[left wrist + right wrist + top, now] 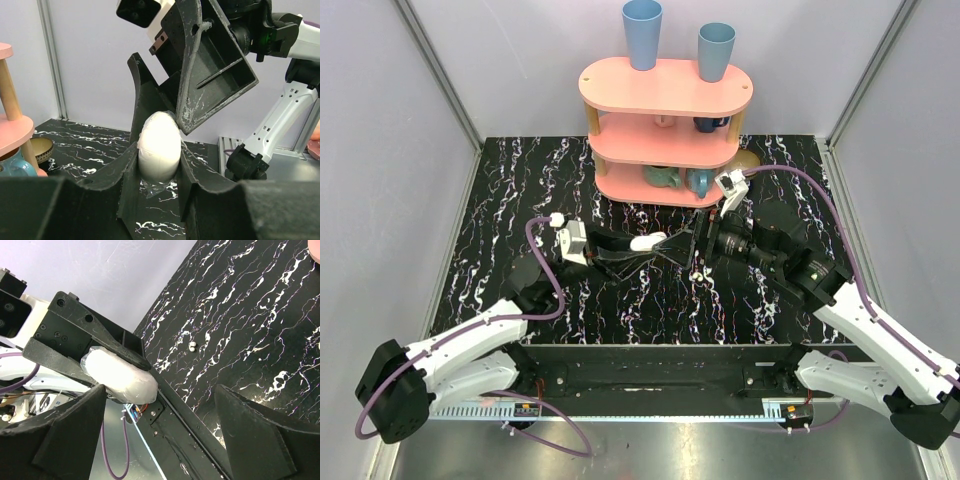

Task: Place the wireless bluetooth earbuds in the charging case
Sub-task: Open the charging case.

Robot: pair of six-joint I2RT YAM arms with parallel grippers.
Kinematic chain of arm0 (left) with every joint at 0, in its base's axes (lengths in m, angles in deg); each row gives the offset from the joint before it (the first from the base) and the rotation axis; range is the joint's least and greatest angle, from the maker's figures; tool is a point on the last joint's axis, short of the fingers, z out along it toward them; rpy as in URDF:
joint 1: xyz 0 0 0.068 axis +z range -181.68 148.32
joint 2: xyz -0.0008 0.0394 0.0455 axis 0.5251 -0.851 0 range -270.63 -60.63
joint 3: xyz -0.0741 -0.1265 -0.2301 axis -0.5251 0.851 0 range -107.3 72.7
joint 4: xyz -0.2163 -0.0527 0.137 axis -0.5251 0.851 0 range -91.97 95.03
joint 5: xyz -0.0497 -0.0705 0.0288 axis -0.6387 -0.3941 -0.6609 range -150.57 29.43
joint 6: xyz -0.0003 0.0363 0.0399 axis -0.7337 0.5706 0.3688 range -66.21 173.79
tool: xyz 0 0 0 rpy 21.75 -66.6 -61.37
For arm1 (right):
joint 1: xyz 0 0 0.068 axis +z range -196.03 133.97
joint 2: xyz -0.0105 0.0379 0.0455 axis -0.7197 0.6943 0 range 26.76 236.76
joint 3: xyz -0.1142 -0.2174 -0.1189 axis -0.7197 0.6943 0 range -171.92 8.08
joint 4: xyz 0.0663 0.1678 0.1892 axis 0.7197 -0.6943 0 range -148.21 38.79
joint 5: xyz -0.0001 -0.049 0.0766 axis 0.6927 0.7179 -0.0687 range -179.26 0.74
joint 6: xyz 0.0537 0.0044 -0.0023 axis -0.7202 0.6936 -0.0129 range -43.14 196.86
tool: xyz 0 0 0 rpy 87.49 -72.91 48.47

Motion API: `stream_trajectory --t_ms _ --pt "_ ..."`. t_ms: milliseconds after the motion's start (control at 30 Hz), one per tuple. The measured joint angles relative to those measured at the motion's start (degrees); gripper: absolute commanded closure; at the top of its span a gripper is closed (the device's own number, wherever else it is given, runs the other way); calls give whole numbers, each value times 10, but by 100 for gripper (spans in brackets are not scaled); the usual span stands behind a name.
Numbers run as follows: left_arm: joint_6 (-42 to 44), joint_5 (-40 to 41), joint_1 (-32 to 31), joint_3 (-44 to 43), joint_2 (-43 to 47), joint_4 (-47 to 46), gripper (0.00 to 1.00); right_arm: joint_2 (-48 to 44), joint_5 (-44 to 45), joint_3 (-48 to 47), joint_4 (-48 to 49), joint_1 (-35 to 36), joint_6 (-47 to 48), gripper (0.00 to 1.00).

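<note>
The charging case point(647, 241) is a white glossy oval, held above the black marble table between the fingers of my left gripper point(642, 246). It shows in the left wrist view point(159, 147) and in the right wrist view point(120, 376); its lid looks closed and no dark hollow shows. My right gripper point(696, 246) is open, facing the case from the right. One of its fingers point(210, 65) reaches over the top of the case. A small white earbud pair point(192, 345) lies on the table below in the right wrist view.
A pink three-tier shelf point(665, 90) stands at the back centre, with two blue cups point(642, 30) on top and mugs on the lower tiers. Its edge point(10, 135), a teal mug point(15, 164) and a bowl point(42, 150) show in the left wrist view.
</note>
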Motion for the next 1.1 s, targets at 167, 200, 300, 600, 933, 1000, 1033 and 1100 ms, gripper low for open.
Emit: stream_trajectory --t_ms 167,200,300,600,933,1000,1033,1100 --pt "-11 -8 3 0 0 -7 100 -1 0 0 0 0 0 6" --pt "-12 -10 3 0 0 -8 100 -1 0 0 0 1 0 6" --pt "-17 -19 5 0 0 -11 100 -2 0 0 0 2 0 6" --pt "-37 -54 11 0 -2 -16 100 -7 0 0 2 5 0 5" --pt "-52 -91 8 0 -5 -30 100 -5 20 -1 28 5 -5 5" --pt "-52 -89 8 0 -5 -31 100 -3 19 -1 32 5 -8 4" --pt "-52 -87 8 1 -4 -31 100 -2 18 -1 34 5 -10 4" --pt "-50 -81 8 1 -2 -30 100 -1 18 1 40 5 -15 3"
